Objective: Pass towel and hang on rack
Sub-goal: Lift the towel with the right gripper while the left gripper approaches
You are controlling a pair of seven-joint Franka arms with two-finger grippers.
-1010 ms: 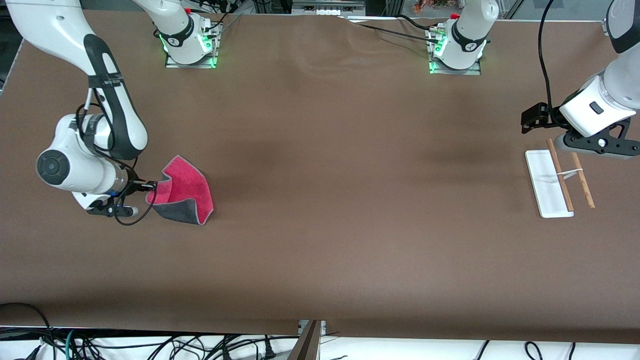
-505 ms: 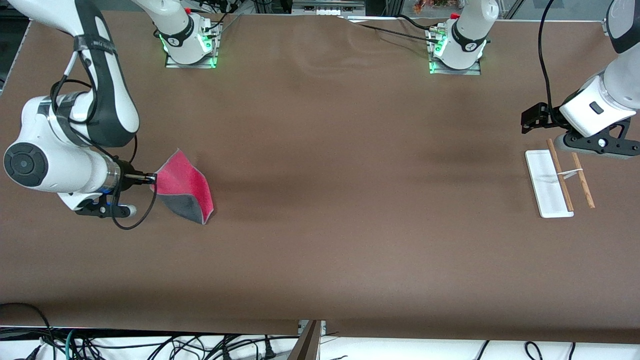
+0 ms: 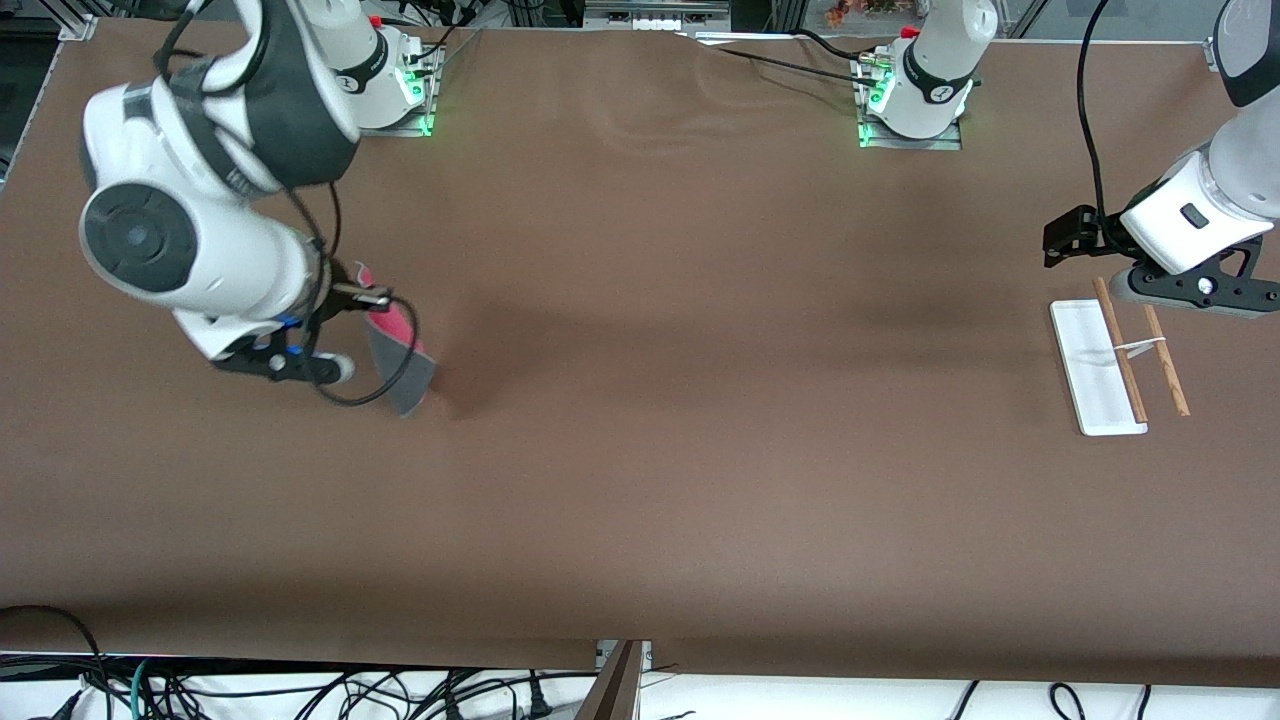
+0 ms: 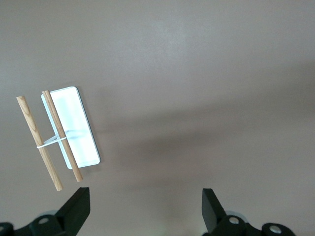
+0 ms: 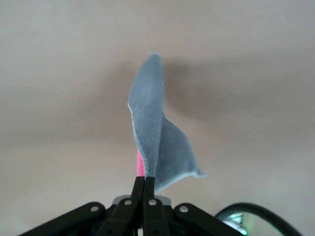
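Note:
My right gripper (image 3: 378, 297) is shut on one corner of the towel (image 3: 402, 372) and holds it up over the right arm's end of the table. The towel hangs down folded, pink-red above and dark grey below, its lowest corner close to the table. In the right wrist view the grey side of the towel (image 5: 153, 132) hangs from my shut right gripper (image 5: 145, 186). The rack (image 3: 1096, 372) stands at the left arm's end, with a white base and two wooden rods (image 3: 1122, 352). My left gripper (image 3: 1062, 238) waits open beside it. The left wrist view shows the rack (image 4: 74, 125) beside my open left gripper (image 4: 145, 216).
Brown cloth covers the table (image 3: 700, 400). The two arm bases (image 3: 380, 90) stand along its edge farthest from the front camera. Cables (image 3: 300, 690) hang below its nearest edge. A black cable (image 3: 360, 395) loops under my right wrist.
My right arm has risen and swung toward the table's middle, lifting the towel off the table until it hangs folded. The left arm and the rack have not moved.

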